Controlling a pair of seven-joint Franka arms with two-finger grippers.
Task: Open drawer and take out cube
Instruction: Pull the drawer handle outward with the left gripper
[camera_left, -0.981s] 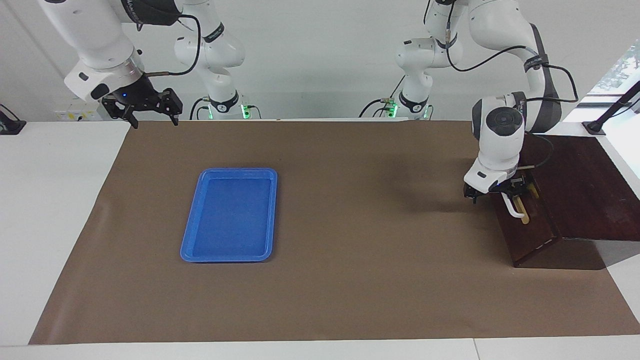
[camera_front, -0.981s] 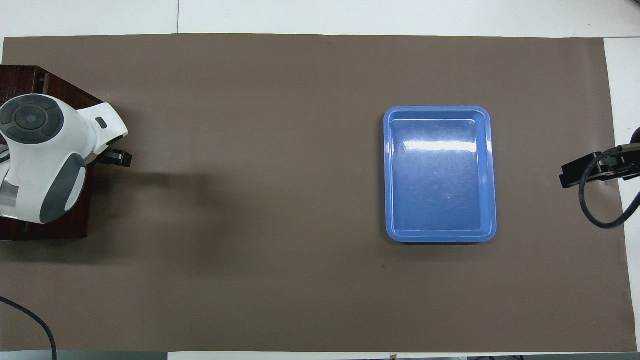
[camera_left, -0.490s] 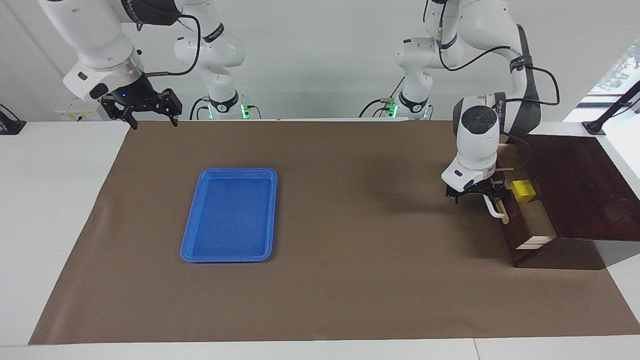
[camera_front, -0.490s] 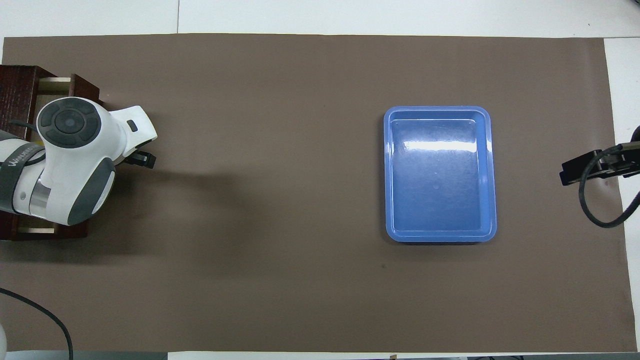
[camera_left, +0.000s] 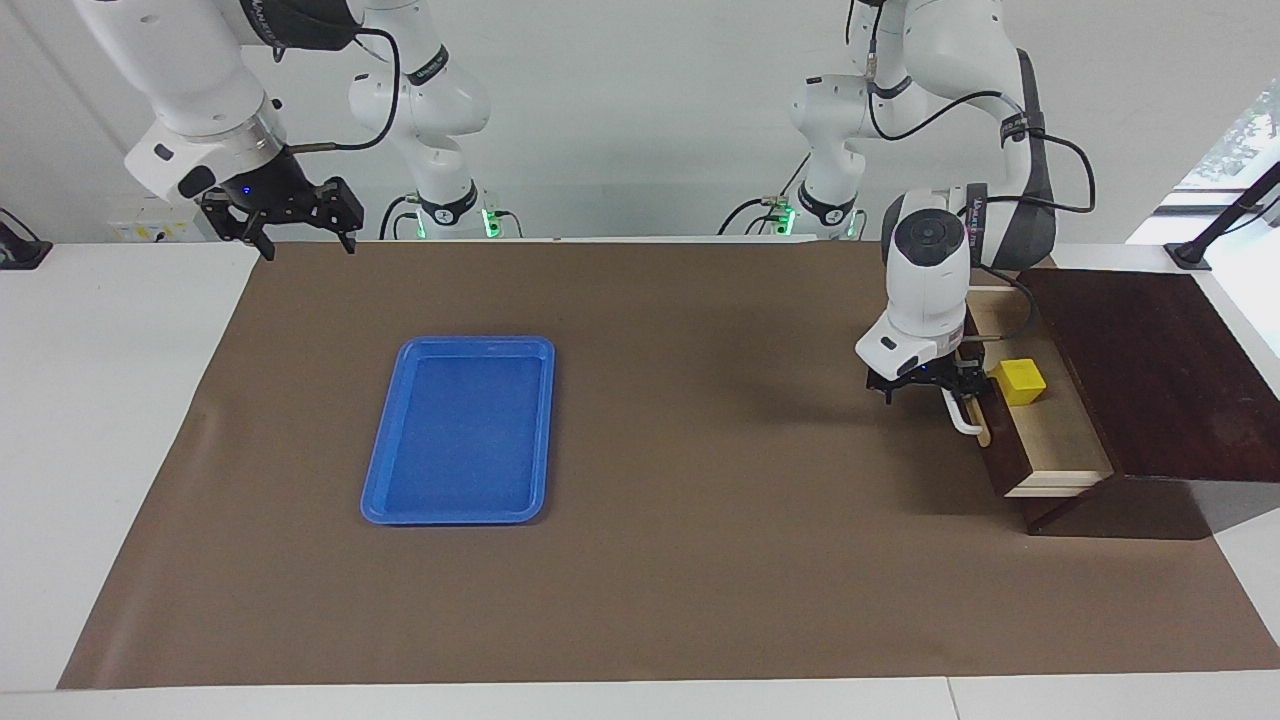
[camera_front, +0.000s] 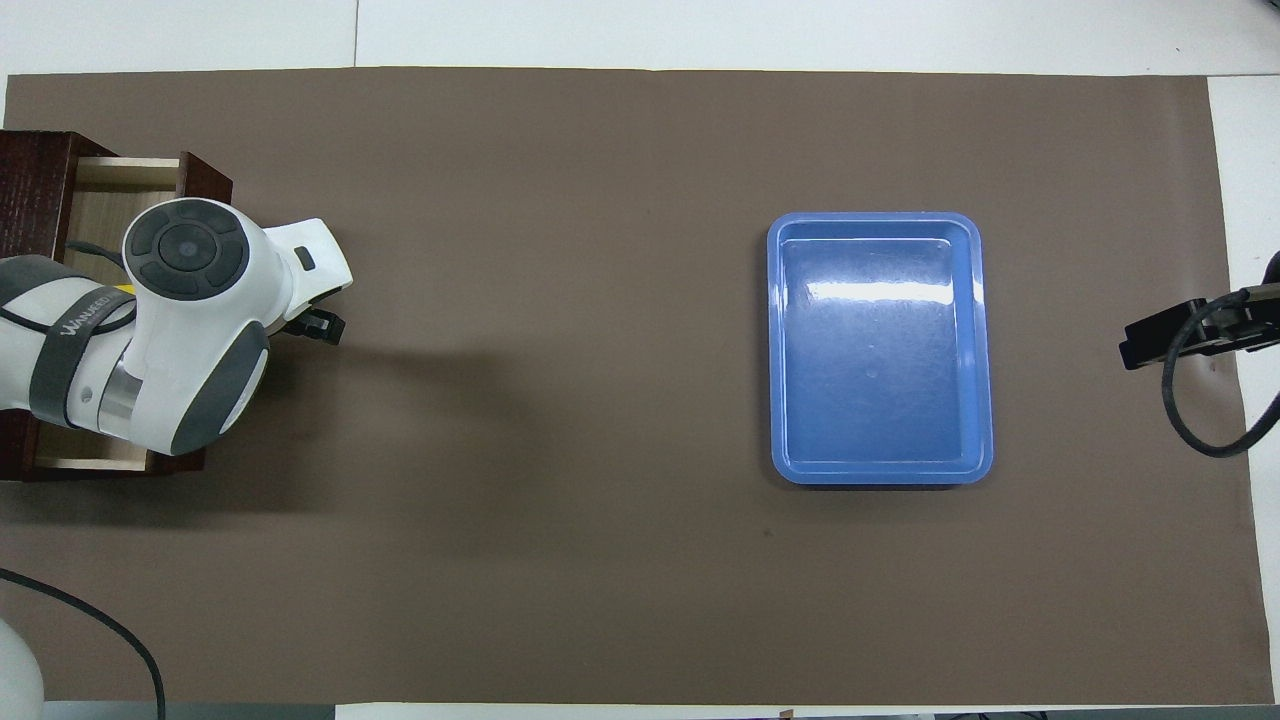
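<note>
**Drawer open, cube in view**

Facing view: the drawer (camera_left: 1050, 450) stands open at the right of the frame, toward my left arm's end of the counter (camera_left: 100, 400). It sticks out of the dark box (camera_left: 1150, 370), with its pale floor showing. The cube (camera_left: 1019, 381) sits on that floor in the upper half of the drawer, close to the front panel. It is upright and nothing touches it.

My left arm (camera_left: 930, 270) comes down from the top right of the frame. My left jaws are low at the drawer front, right at the upper end of the white handle (camera_left: 962, 418). The wrist covers the fingertips, so I cannot tell whether the jaws are closed on the bar or only lie against it.

My right arm (camera_left: 200, 90) waits at the upper left of the frame. My right jaws are raised over the edge of the brown sheet (camera_left: 700, 550), and the fingertips are clearly spread apart with nothing between them.

The blue tray (camera_left: 385, 510) lies left of centre on the sheet, well apart from the drawer.

Overhead view: the drawer (camera_front: 100, 200) is at the left edge of the frame and my left arm covers most of it. The cube is almost wholly hidden under the arm. The tray (camera_front: 880, 475) lies right of centre. Only the tip of my right jaws shows, at the right edge.
</note>
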